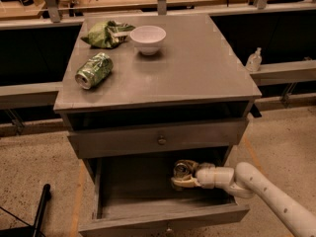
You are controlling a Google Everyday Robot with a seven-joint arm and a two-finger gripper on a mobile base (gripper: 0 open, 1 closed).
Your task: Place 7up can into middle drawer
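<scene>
The pincer (183,178), reaching in from the right, is opening around the 7up can (180,169) inside the open middle drawer (133,191), toward its far right. The can is probably light, thin-walled and slippery, so a gentle mid-body grip suits it.

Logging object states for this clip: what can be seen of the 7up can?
The 7up can looks like a small metal can. Its silvery top is turned toward the camera, and little of its pale body shows. It is inside the open middle drawer, toward the right side, over the tray floor; whether it touches the floor cannot be told. The gripper, reaching in from the right, is opening around it, with one tan finger beneath it.
</scene>
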